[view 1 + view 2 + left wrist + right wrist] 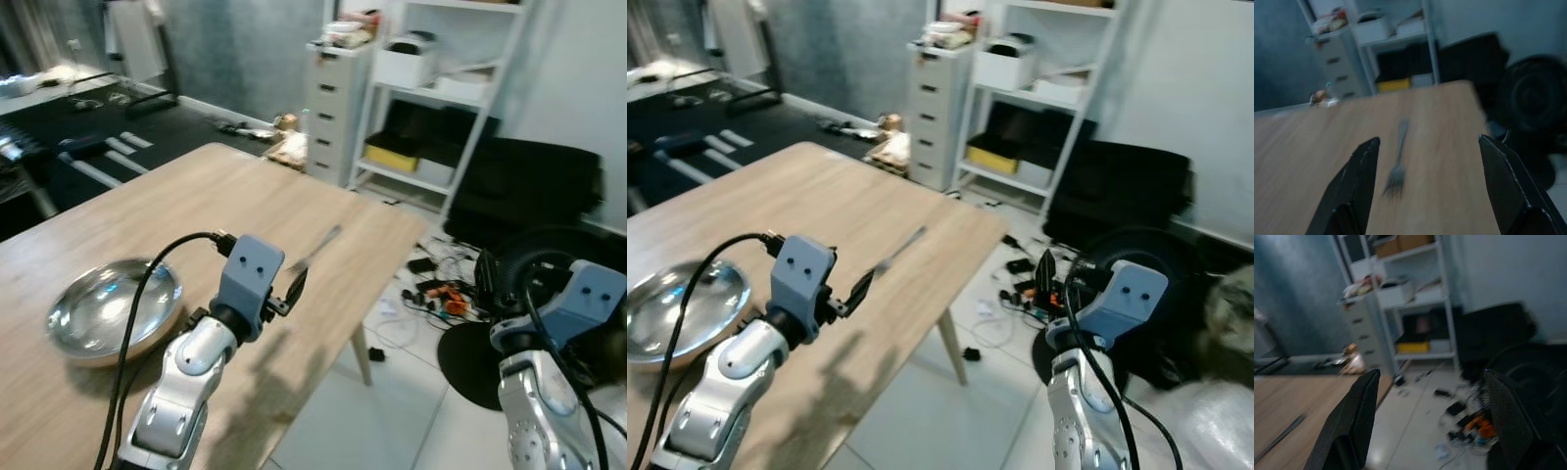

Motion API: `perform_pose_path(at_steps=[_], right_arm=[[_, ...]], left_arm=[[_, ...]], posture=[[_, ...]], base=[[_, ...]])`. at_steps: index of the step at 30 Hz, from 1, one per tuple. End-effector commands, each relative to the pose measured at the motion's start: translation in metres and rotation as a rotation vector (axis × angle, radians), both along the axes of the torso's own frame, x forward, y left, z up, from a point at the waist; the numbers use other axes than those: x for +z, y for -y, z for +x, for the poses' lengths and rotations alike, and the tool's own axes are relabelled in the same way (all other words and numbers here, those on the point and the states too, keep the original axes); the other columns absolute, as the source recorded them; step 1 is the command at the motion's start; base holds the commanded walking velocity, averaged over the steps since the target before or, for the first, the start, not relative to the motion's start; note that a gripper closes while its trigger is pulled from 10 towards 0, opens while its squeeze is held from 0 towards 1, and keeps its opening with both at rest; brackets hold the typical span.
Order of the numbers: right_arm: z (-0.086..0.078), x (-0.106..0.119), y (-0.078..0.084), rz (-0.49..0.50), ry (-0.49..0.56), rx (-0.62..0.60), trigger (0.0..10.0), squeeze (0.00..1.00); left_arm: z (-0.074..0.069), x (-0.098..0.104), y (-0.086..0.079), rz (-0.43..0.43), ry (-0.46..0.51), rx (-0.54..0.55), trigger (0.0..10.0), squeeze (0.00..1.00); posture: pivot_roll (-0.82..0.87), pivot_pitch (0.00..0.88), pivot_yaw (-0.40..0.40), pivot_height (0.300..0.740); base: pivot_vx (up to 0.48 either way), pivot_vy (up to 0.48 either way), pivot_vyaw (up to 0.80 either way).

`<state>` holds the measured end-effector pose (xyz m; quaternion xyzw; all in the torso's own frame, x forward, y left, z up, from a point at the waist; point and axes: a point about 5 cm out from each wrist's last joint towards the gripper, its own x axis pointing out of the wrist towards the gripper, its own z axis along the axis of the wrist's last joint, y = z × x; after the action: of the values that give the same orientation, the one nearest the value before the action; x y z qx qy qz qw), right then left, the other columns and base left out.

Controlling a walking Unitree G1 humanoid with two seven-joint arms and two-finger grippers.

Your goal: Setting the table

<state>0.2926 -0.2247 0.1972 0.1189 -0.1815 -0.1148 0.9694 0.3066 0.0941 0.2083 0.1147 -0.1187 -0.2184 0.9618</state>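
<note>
On the wooden table [147, 215], fork [315, 250] lies near far right edge, beyond spread-fingered left gripper [1422, 186]; right gripper [1430, 421] spread over floor; no legible writing.

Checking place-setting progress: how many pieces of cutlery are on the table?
1. A single metal fork lies on the light wooden table near its right edge, ahead of the open left gripper and apart from the shiny round metal bowl.

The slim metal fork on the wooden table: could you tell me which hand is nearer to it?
Left. The left hand is open above the table, pointing at the slim metal fork; the right hand is open beyond the table's edge.
</note>
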Motion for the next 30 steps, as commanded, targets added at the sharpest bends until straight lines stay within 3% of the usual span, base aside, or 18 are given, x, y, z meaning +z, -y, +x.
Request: perform_pose_path(at_steps=[1,30], right_arm=[[-0.001,-0.0042,-0.0019,0.007,-0.013,0.002,10.0,0.0],[0.0006,-0.0051,-0.0051,-0.002,-0.021,0.016,10.0,0.0]], left_arm=[[-0.0002,-0.0057,-0.0046,0.0,-0.023,0.01,10.0,0.0],[0.0008,-0.0072,-0.0052,-0.002,-0.026,0.013,10.0,0.0]], posture=[[0.03,0.05,0.077,0.74],[0.03,0.045,0.076,0.74]], base=[[0.0,0.0,-0.8],[0.0,0.0,-0.8]])
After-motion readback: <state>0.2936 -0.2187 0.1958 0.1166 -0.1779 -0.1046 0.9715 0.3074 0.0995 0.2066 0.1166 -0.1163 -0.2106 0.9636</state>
